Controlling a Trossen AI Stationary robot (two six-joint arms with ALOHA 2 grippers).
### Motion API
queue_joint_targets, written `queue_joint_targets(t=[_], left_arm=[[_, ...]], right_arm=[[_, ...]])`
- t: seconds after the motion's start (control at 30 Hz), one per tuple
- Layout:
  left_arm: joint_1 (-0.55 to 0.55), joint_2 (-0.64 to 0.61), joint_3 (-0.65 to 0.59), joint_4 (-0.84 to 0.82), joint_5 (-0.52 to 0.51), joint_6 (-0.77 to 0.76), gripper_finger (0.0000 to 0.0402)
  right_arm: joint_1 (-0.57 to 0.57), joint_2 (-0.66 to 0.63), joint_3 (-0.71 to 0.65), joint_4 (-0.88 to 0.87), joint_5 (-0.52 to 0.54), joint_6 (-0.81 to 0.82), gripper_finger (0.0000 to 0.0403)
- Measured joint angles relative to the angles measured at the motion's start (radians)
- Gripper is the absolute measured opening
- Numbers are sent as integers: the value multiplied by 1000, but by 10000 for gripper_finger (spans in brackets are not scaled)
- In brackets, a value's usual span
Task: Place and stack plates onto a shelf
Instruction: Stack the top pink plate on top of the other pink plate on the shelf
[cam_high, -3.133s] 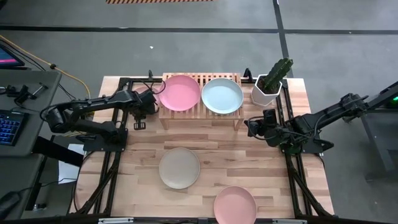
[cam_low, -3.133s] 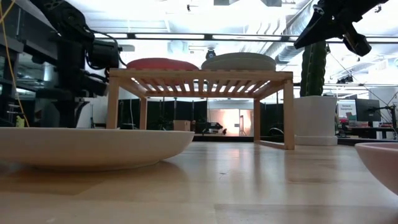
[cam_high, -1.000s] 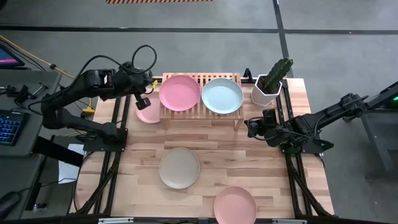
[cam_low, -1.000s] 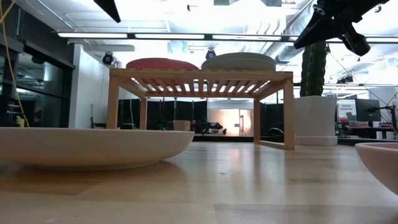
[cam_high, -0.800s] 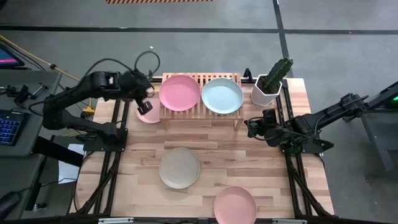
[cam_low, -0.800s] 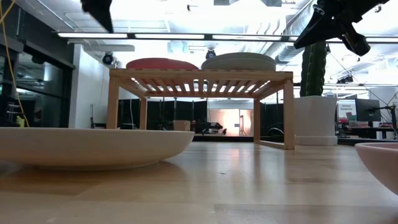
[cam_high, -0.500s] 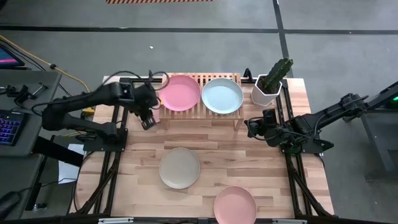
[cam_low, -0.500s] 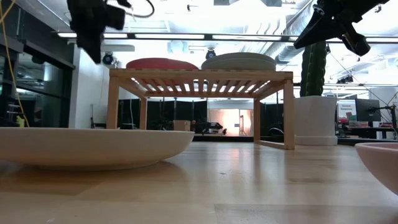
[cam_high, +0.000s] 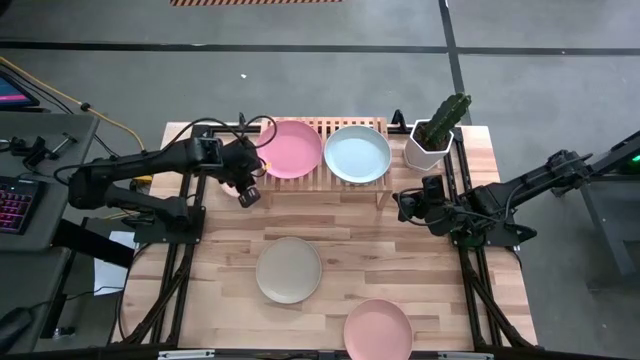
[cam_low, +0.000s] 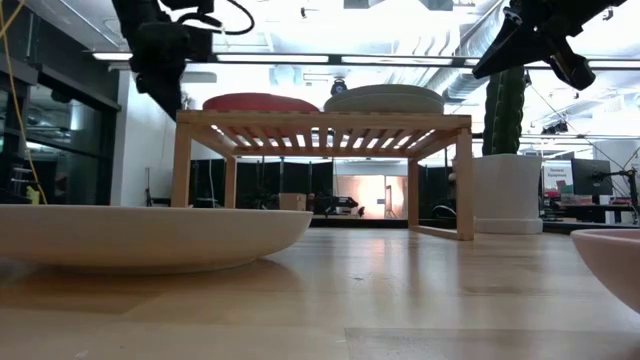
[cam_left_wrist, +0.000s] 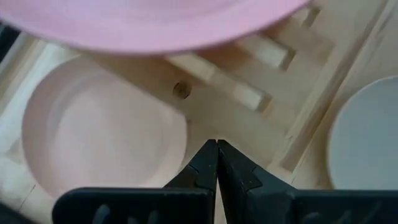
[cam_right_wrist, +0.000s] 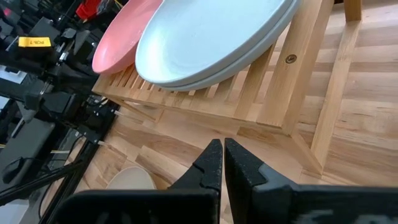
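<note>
While the left gripper (cam_high: 249, 190) hung with its fingers pressed together and empty by the shelf's (cam_high: 320, 176) left end, left of centre in the high view, a pale pink plate (cam_left_wrist: 102, 146) lay on the table just under it, seen best in the left wrist view. On the shelf top sat a pink plate (cam_high: 290, 148) and, beside it, a mint plate (cam_high: 357, 153); the right wrist view showed the mint one resting on another plate beneath. A beige plate (cam_high: 289, 269) lay low centre in the high view, and a second pink one (cam_high: 378, 327) at the bottom edge, both well apart from the shelf. The right gripper (cam_high: 402, 202), also closed on nothing, waited right of centre, near the shelf's right leg.

The plates looked stiff, light and matte, probably not slippery, though likely to chip if dropped. Lying flat, each offered only its raised rim, so a pinch across the rim seemed the sensible hold.

Room was tight for the pale pink plate: it sat against the shelf leg, with the pink plate overhanging above. The beige plate had open table all round. A cactus pot (cam_high: 431, 144) stood just right of the shelf, crowding that end.
</note>
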Motion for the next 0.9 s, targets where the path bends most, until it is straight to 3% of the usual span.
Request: queue_joint_targets(t=[0.4,0.53,0.73,0.9], left_arm=[[0,92,2,210,36,2,0],[0,128,27,174,36,49,0],[3,55,79,52,0,133,0],[3,-59,27,46,8,218,0]], right_arm=[[0,0,0,0,1,0,0],[0,0,0,0,0,0,0],[0,0,0,-12,0,0,0],[0,0,0,-14,1,0,0]])
